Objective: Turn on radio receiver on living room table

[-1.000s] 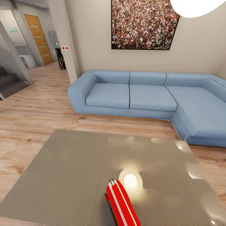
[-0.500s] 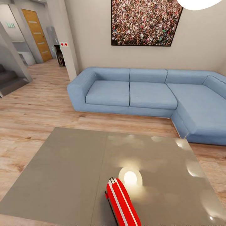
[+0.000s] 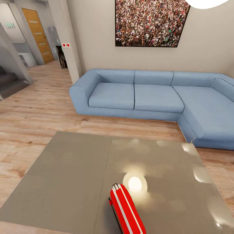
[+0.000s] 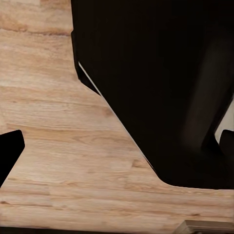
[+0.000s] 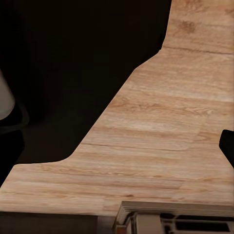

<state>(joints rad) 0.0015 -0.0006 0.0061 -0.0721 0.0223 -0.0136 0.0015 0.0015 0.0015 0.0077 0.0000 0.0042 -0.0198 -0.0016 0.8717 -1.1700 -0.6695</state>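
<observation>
The red radio receiver [image 3: 125, 208] with white trim stripes stands on edge near the front of the glossy grey-taupe table [image 3: 71, 182], running out of the bottom of the head view; its dial face is hidden. In the left wrist view my left gripper [image 4: 117, 146] hangs over wood floor, its dark fingertips [image 4: 9, 151] far apart at the frame's sides, nothing between them. My right gripper [image 5: 117, 141] also faces floor, with one fingertip [image 5: 227, 145] at the frame edge and nothing held.
A blue sectional sofa [image 3: 143, 97] stands behind the table, wrapping round at the right, under a framed crowd picture [image 3: 151, 22]. A pendant lamp [image 3: 208, 2] hangs at top right. A hallway with a wooden door [image 3: 39, 35] and stairs [image 3: 9, 81] opens at left.
The whole head view has shifted slightly, so the camera moved. The radio receiver keeps its place on the table.
</observation>
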